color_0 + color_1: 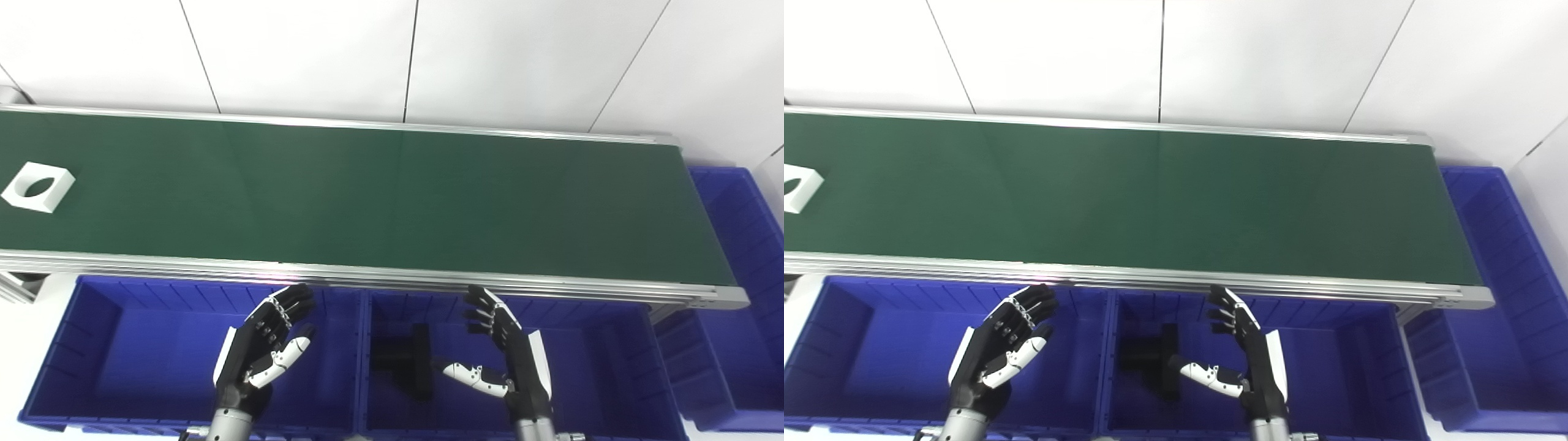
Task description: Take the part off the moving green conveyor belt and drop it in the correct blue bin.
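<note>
Part (38, 186), white block with central hole, judged light, rigid and graspable by its outer sides; both hands (264, 349) (505, 355) held open, empty.

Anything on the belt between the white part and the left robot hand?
No: bare green belt and its near rail separate white part from left robot hand, left eye view.
</note>
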Robot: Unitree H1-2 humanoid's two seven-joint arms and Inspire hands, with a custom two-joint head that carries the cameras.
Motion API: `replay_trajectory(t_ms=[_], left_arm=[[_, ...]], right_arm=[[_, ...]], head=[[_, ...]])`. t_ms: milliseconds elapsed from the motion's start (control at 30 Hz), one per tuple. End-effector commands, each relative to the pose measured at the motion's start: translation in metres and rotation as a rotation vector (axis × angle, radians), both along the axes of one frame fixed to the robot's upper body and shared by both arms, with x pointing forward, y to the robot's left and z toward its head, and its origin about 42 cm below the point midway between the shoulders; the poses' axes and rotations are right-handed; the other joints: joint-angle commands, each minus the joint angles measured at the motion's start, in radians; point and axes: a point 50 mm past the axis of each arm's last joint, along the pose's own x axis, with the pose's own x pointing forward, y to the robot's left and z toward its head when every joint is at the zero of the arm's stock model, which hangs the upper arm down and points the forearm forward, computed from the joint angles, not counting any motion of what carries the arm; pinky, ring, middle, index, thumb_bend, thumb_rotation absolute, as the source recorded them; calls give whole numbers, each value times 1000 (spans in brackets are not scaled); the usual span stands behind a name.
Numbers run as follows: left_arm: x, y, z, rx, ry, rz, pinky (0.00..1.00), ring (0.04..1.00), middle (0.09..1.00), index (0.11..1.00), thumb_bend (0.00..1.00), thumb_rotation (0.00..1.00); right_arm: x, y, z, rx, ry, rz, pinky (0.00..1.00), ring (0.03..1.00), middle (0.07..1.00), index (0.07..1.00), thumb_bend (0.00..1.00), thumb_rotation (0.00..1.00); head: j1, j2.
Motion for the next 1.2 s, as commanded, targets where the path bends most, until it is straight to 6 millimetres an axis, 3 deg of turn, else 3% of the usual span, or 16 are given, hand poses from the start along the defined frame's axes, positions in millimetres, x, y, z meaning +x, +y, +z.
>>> replay_trajectory(t_ms=[0, 33, 67, 100, 133, 167, 267, 333, 433, 733, 1167], left_arm=[[5, -7, 4, -3, -57, 2, 860, 761, 745, 722, 491, 0], [5, -9, 1, -2, -58, 1, 860, 761, 743, 720, 495, 0], [4, -11, -2, -1, -59, 0, 853, 752, 735, 714, 505, 0], [4, -12, -5, -1, -56, 1, 849, 746, 730, 710, 514, 0], [4, -13, -8, 0, -54, 3, 846, 740, 726, 706, 529, 0], [5, -14, -11, 3, -48, 1, 836, 735, 722, 699, 541, 0], [6, -17, -17, 12, -31, 0, 813, 725, 716, 684, 563, 0], [8, -20, -21, 20, -17, -1, 796, 717, 716, 679, 579, 0], [12, -23, -23, 35, -9, 1, 769, 692, 705, 666, 598, 0], [16, -27, -21, 40, -22, -12, 768, 681, 702, 655, 527, 0], [23, -25, -3, 37, -91, 33, 718, 667, 681, 649, 627, 0]], right_arm=[[3, -3, 5, 8, -66, 4, 657, 747, 805, 829, 644, 73], [2, -5, 1, 9, -53, 8, 662, 749, 807, 830, 641, 72], [1, -7, -1, 10, -44, 11, 661, 748, 817, 838, 627, 60], [1, -8, -5, 12, -29, 7, 661, 748, 820, 840, 624, 55], [0, -10, -8, 13, -20, 4, 660, 746, 821, 838, 627, 52], [1, -11, -12, 18, -7, 1, 658, 745, 822, 838, 626, 37], [3, -14, -20, 21, 19, -2, 652, 740, 819, 838, 622, 9], [6, -18, -24, 12, 33, -4, 647, 736, 817, 838, 616, 1], [9, -22, -29, 2, 47, -12, 637, 738, 816, 842, 611, 0], [11, -26, -31, 30, 58, -30, 655, 759, 829, 860, 614, 0], [11, -31, -27, 37, 47, -38, 668, 774, 840, 874, 573, 0]], head=[[8, -7], [44, -52], [49, -60], [82, -102], [82, -102], [116, -141], [148, -176], [204, -221], [237, -244], [259, -231], [284, -195]])
